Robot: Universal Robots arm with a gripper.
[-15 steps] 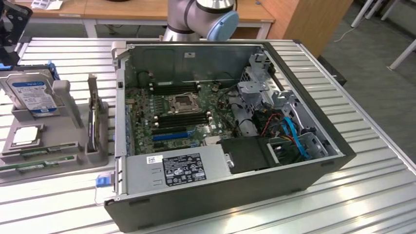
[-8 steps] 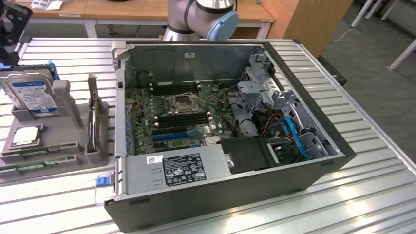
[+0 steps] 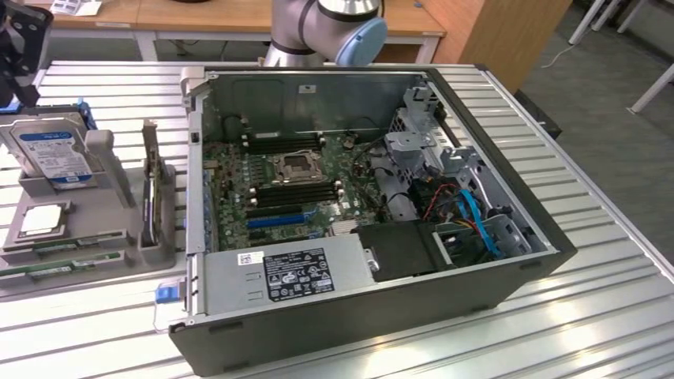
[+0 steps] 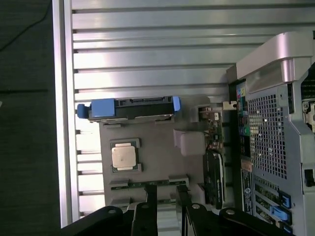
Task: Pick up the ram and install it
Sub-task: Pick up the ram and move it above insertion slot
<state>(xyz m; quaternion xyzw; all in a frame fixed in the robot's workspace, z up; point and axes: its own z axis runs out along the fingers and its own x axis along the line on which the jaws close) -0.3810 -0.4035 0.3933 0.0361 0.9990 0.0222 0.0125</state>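
The ram is a thin green stick [image 4: 147, 184] lying in a slot of the grey holder tray [image 4: 157, 142]. In the exterior view two such sticks [image 3: 74, 243] [image 3: 63, 267] lie at the tray's near end, at that view's left. My gripper [image 4: 166, 191] hangs above the tray with its dark fingers [image 4: 150, 206] apart and nothing between them, over the stick but clear of it. In the exterior view the gripper [image 3: 21, 71] is the dark mass at the upper left. The open computer case [image 3: 506, 260] shows black memory slots [image 3: 295, 193] beside the processor socket [image 3: 298, 167].
On the tray also stand a hard drive with blue rails [image 4: 130, 107] [image 3: 53, 154], a square silvery processor chip [image 4: 124, 156] [image 3: 43, 219] and an upright dark expansion card [image 4: 214, 172] [image 3: 158, 197]. A power supply [image 3: 284, 272] and cables [image 3: 474, 217] fill the case's near side.
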